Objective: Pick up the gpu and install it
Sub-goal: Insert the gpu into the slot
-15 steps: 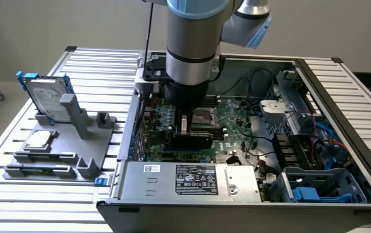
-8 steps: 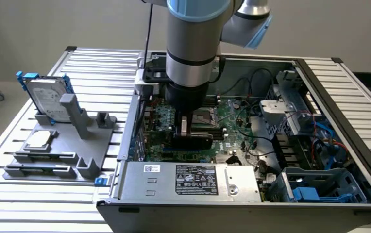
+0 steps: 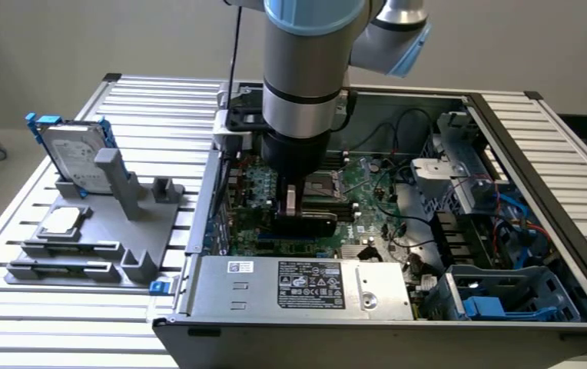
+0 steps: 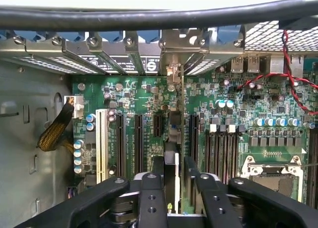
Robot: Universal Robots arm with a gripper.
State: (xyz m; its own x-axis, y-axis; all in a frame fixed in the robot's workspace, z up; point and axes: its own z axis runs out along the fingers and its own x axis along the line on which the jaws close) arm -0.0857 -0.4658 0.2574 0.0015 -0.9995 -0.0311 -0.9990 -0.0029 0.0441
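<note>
Plainly, the tool [image 3: 291, 204] clamps the gpu [image 3: 306, 225] inside the case [image 3: 376, 346]. Exterior view shows its black shroud; wrist view, its thin edge over the slots [image 4: 121, 143].

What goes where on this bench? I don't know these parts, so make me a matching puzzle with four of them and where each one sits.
Things:
1. gpu
2. hard drive
3. square chip
4. power supply box

Places:
A. lying flat on the grey holder
B. standing upright in the grey holder
C. clamped in the gripper, over the green motherboard
D. lying inside the case, label on top

Pairs: 1-C, 2-B, 3-A, 4-D
</note>
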